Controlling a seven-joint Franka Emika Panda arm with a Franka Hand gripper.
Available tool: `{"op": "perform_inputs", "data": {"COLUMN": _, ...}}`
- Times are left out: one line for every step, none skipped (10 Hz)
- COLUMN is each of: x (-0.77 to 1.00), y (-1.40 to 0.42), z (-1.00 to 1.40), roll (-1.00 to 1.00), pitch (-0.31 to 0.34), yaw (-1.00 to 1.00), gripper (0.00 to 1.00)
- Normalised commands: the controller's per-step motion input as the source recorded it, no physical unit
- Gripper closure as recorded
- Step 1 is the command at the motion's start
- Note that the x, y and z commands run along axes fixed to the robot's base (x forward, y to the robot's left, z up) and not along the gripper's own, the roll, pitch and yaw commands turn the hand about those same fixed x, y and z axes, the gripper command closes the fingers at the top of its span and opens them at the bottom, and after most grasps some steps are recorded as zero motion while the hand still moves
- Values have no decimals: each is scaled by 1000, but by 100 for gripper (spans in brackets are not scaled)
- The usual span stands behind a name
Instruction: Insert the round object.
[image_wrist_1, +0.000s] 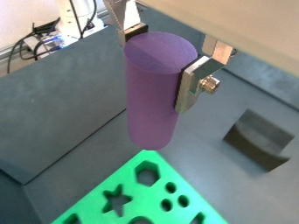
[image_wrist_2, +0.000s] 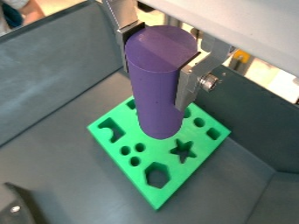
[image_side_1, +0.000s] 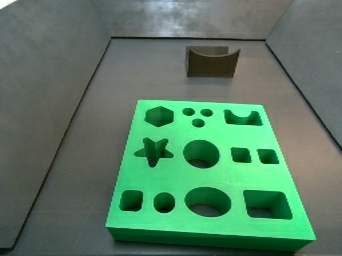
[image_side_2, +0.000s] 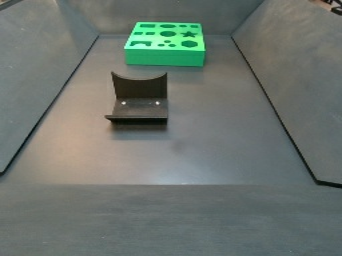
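My gripper (image_wrist_1: 131, 61) is shut on the round object (image_wrist_1: 152, 92), a matte purple-mauve cylinder held upright between the silver fingers (image_wrist_1: 193, 83). It also shows in a wrist view (image_wrist_2: 156, 83), gripped near its top end. The cylinder hangs well above the green board (image_wrist_2: 158, 144), which has star, hexagon, round and square holes. In both side views the board (image_side_1: 201, 170) lies flat on the dark floor (image_side_2: 167, 43); neither the gripper nor the cylinder shows in them.
A dark grey notched block (image_side_1: 211, 61) stands on the floor apart from the board; it also shows in a side view (image_side_2: 138, 98) and in a wrist view (image_wrist_1: 260, 138). Dark sloping walls (image_side_1: 80, 90) enclose the floor on all sides.
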Motion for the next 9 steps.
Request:
{"op": "perform_inputs", "data": {"x": 66, "y": -969, "z": -1000, "roll": 70, "pitch": -76, "yaw": -71, "gripper": 100}}
{"op": "perform_inputs", "data": {"x": 169, "y": -894, "z": -1000, "roll": 56, "pitch": -41, "yaw": -46, "gripper": 100}}
{"op": "perform_inputs", "data": {"x": 263, "y": -743, "z": -1000, "roll": 80, "pitch": -30, "yaw": -17, "gripper": 100}}
{"op": "perform_inputs", "data": {"x": 354, "y": -477, "z": -769, "roll": 296, "pitch": 0, "yaw": -14, "gripper": 100}}
{"op": "perform_inputs", "data": {"x": 334, "y": -431, "z": -477, "roll": 437, "pitch": 0, "yaw": 0, "gripper": 100}}
{"op": "perform_inputs", "data": {"x": 431, "y": -491, "z": -509, "roll": 411, "pitch": 0, "yaw": -20, "gripper": 100}}
{"op": "perform_inputs", "data": {"x": 471, "y": -560, "z": -566, "roll": 376, "pitch": 0, "yaw": -54, "gripper": 100}}
{"op": "perform_inputs", "data": {"x": 529, "y": -446, "z": -834, "roll": 114, "pitch": 0, "yaw": -180, "gripper": 100}}
{"op": "perform_inputs", "data": {"x": 506, "y": -334, "z": -894, "roll": 146, "pitch": 0, "yaw": -120, "gripper": 100}}
